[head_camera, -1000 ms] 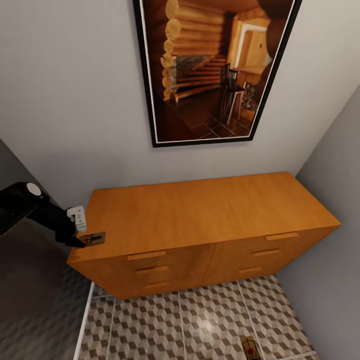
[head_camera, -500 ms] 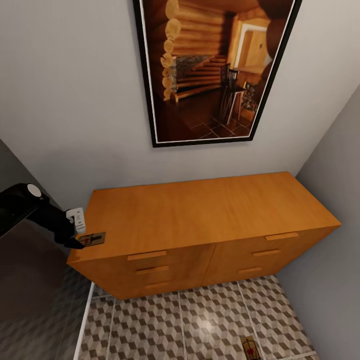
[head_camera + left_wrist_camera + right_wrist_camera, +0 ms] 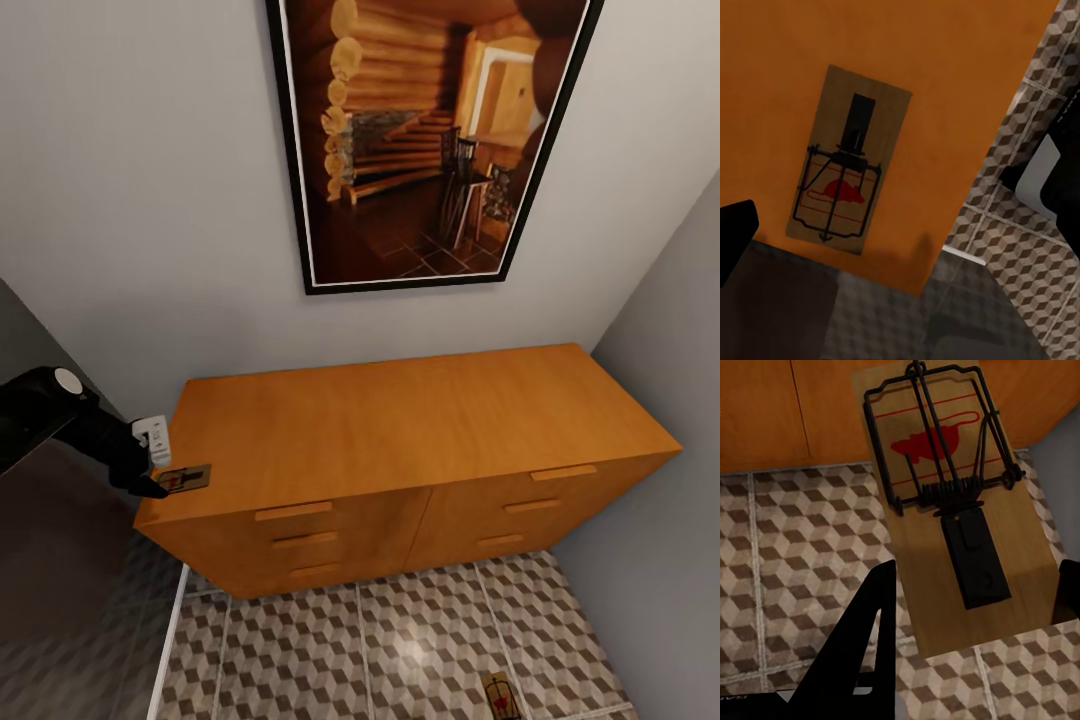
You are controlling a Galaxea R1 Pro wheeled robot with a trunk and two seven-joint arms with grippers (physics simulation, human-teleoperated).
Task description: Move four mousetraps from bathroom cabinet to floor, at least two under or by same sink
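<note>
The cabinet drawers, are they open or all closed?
All closed. In the head view every drawer front on the cabinet sits flush, with none pulled out. One mousetrap lies flat on its top.

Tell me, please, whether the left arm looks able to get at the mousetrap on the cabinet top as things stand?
Probably yes: the left gripper hangs right at the mousetrap, which lies flat on the cabinet top's corner with nothing between them.

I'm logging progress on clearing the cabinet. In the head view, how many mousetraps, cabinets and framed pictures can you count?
Mousetraps: 2, one on the cabinet top, one held in the right gripper
Cabinet: 1
Framed picture: 1
Total: 4
</note>
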